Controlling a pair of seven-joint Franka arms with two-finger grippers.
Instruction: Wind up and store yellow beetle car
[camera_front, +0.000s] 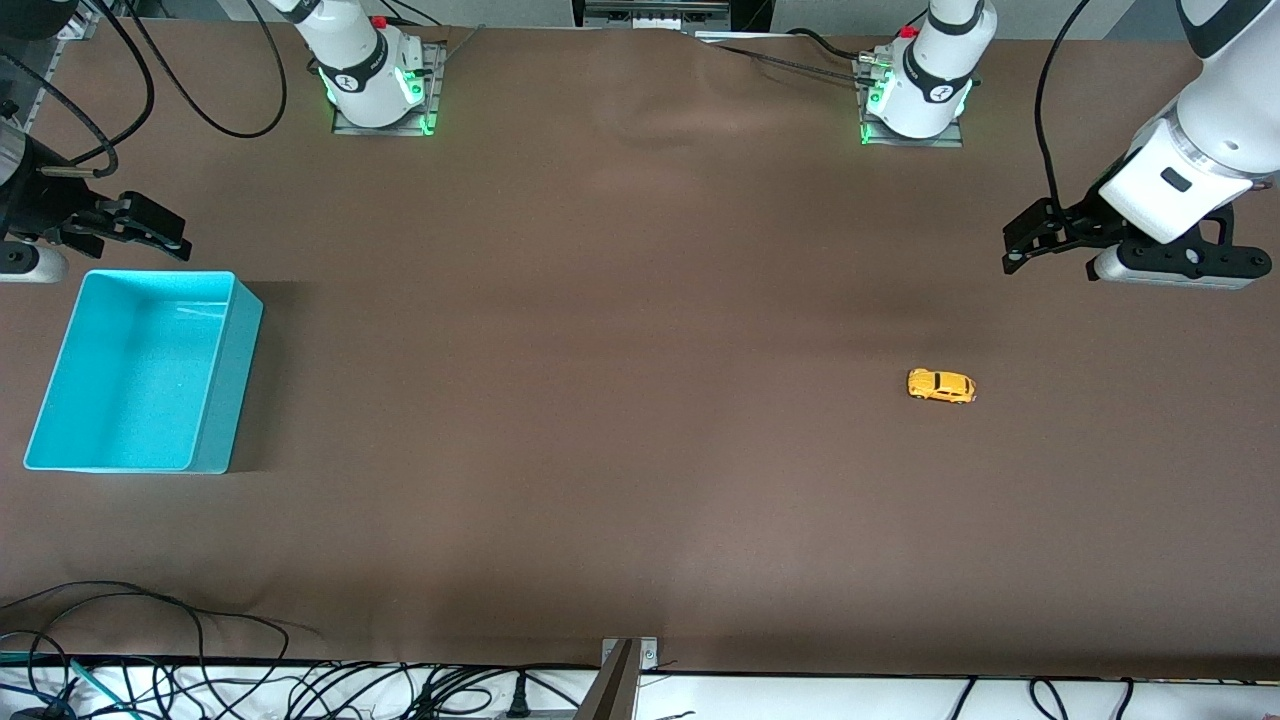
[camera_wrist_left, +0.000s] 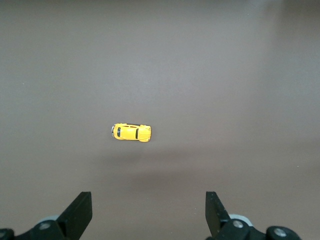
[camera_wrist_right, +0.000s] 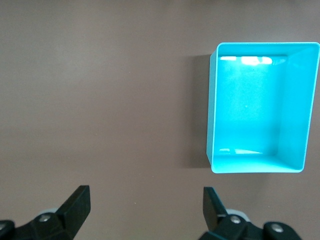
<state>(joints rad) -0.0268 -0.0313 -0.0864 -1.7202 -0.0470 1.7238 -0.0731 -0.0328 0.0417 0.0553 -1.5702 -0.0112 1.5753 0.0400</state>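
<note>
My right pincer hangs open and empty above the bench by the bin. The car sits on its wheels toward my left arm's end, under my left pincer, wide open, empty. It looks light, hard and slick: pinch across its flanks.

Front camera high, facing robots; wrist cameras downward (tabletop shared).
</note>
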